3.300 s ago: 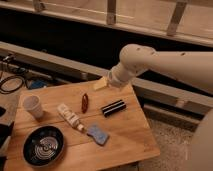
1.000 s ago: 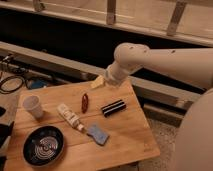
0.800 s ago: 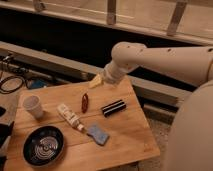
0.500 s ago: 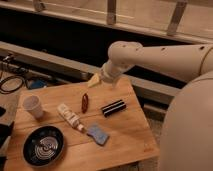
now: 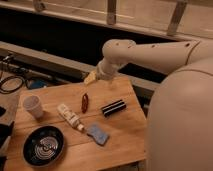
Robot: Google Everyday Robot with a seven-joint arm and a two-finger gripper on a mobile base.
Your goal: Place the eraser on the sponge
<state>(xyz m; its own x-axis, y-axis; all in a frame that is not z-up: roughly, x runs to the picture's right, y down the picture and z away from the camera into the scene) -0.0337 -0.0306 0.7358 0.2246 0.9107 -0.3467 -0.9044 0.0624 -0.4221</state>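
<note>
The eraser, a short black block with pale stripes, lies on the wooden table right of centre. The sponge, a flat light-blue pad, lies nearer the front edge, down and left of the eraser. My gripper hangs over the table's far edge, up and left of the eraser and well apart from it, at the end of the white arm. Nothing shows in its pale tip.
A slim reddish-brown object lies left of the eraser. A white tube sits beside the sponge. A white cup stands at the left and a black plate at the front left. Cables lie beyond the table's left end.
The arm has swung left, carrying the gripper a little further along the table's far edge. The objects on the table have not moved.
</note>
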